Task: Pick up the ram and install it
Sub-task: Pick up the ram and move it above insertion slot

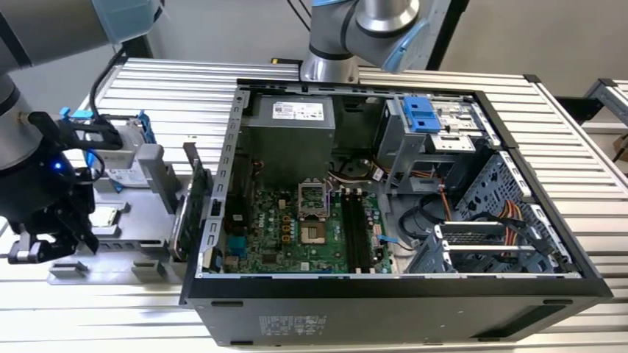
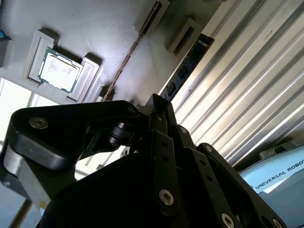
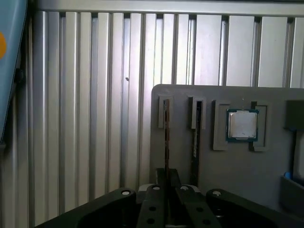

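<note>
The ram (image 3: 166,137) is on edge above the grey tray (image 3: 266,190), out of its slot, and the gripper (image 3: 166,183) is clamping it. The fingers (image 3: 153,204) are pressing together on its thin upper edge, and the rest of the stick is running straight out past the fingertips. In the second wrist view the ram's blue face (image 2: 189,61) is showing its dark chips. Just beside the fingers, a second stick (image 3: 194,137) is sitting parallel in the neighbouring slot. A little farther to that same side, a processor chip (image 3: 242,125) is lying flat in its own recess. Beyond the tray's edge the ribbed aluminium table (image 3: 95,118) is stretching away. Farthest from the fingers, in the exterior view, the open computer case (image 1: 393,301) is lying on its side, its green motherboard (image 1: 294,235) facing up.
</note>
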Robot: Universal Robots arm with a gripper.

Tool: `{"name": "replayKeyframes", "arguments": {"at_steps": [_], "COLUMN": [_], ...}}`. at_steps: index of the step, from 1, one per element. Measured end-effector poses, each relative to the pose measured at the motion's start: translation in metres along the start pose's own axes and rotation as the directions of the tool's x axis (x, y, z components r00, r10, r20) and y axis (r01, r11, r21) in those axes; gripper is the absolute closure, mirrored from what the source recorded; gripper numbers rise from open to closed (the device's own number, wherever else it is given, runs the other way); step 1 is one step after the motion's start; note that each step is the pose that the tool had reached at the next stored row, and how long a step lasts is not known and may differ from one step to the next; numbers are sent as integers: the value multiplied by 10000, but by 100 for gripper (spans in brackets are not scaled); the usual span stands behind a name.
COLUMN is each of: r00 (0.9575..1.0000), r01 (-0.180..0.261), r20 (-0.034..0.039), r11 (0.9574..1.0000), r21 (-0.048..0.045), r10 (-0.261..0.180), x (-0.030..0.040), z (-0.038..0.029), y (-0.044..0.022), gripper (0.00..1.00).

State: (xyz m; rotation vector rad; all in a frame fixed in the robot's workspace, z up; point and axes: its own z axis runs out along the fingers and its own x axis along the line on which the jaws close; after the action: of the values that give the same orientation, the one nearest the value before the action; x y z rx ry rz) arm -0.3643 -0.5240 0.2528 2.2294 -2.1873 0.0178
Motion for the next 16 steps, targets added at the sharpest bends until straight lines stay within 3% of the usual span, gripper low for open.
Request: {"name": "replayKeyframes", "arguments": {"at_steps": [16], "r00": [10000], "r01": [-82], "r20": [1], "r11": [10000], "r21": [-1], "r10": [82], "x": [4], "z": [-181], "y": [1], "gripper": [100]}}
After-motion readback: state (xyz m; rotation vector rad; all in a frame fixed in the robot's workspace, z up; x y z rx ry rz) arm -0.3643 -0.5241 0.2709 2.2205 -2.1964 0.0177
